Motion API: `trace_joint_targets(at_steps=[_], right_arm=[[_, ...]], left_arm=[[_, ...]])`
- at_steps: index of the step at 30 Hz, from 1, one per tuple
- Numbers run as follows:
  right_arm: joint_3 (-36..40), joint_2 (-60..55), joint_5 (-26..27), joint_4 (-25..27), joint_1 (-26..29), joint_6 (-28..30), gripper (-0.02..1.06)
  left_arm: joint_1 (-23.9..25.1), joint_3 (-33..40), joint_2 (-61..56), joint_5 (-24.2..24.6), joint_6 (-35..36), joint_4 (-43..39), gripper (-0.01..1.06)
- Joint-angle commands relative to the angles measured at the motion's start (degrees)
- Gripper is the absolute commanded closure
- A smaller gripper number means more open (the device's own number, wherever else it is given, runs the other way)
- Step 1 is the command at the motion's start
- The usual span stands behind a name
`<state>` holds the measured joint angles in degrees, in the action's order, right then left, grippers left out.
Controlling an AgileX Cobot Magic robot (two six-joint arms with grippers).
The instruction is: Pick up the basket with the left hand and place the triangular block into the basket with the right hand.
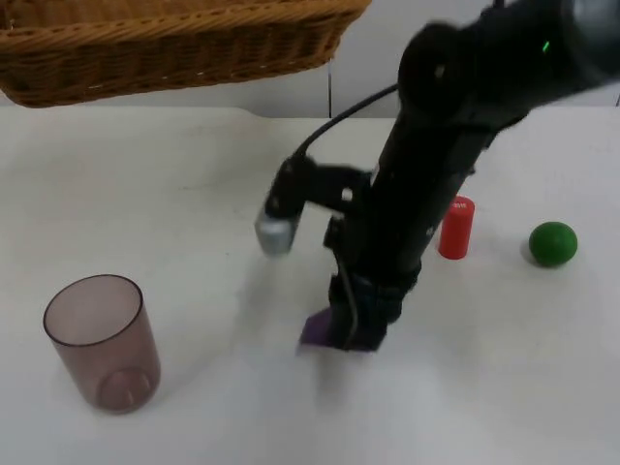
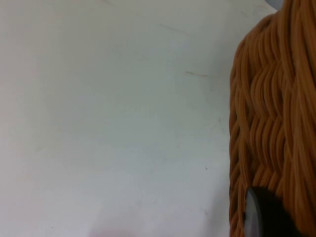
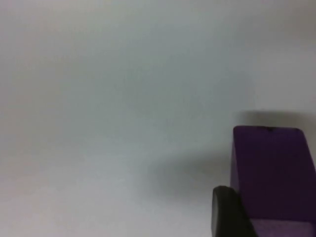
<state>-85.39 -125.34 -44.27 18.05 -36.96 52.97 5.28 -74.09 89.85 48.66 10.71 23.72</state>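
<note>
From above, the wicker basket (image 1: 174, 44) hangs over the table's (image 1: 194, 194) far left edge. The right gripper (image 1: 354, 329) stands mid-table, clamped on the purple block (image 1: 318, 329). A cup (image 1: 102, 339), red cylinder (image 1: 456, 228) and green ball (image 1: 553, 243) stand apart.

Left wrist: the left gripper's fingertip (image 2: 266, 212) presses the basket's (image 2: 271, 113) weave, gripping it.

Right wrist: a fingertip (image 3: 229, 212) touches the block (image 3: 271, 173).

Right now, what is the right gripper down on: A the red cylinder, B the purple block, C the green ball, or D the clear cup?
B: the right gripper is down at the purple block, with a black fingertip against the block's side in the right wrist view.
</note>
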Motion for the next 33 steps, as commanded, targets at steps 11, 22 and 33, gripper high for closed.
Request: trace_joint_targets(at_steps=[11,22,33], right_arm=[[14.6,14.9,-1.3,-1.3,-0.1,-9.4,1.05],[25.9,41.5,11.4,-2.2,-0.1,-24.4,1.05],[17.4,49.6,9.4,-24.2,-0.1,-56.5,1.05]], left_arm=[[-0.1,-0.2,-0.8,-0.6,-0.4,2.4,1.05],[-6.0,-0.2,1.0,-0.6,-2.1,1.6,1.05],[-17.0,0.2,3.4,-1.6,-1.9,1.9,1.05]])
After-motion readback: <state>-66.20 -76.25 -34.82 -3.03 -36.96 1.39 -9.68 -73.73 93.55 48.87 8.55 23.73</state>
